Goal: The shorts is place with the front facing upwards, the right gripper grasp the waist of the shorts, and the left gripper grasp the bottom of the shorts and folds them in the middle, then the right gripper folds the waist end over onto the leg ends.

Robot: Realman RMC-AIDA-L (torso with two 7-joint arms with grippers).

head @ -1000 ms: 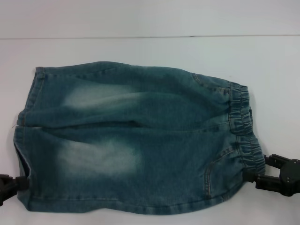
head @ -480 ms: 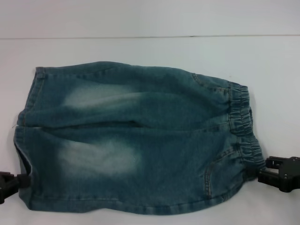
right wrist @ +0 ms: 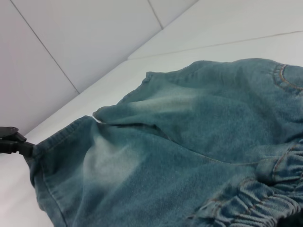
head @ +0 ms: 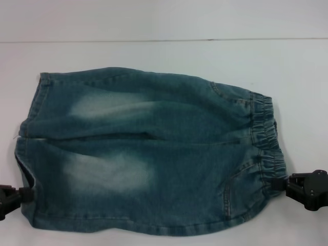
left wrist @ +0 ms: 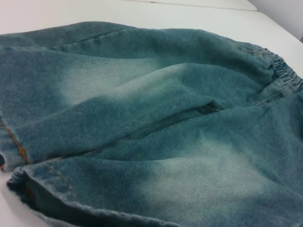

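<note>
Right claw point(head: 281, 183) pinches shorts point(head: 154, 154) waistband point(head: 266, 138)

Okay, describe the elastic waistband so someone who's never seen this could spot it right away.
On the white table lies one pair of faded denim shorts, spread flat. Follow them to the robot's right: the waistband is the gathered, puckered strip along that edge, beside the right end effector. The opposite edge has two flat stitched leg hems instead.

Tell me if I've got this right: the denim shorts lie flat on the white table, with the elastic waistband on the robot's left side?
Not quite. In the head view the denim shorts lie flat on the white table, but the elastic waistband is on the robot's right side.
</note>
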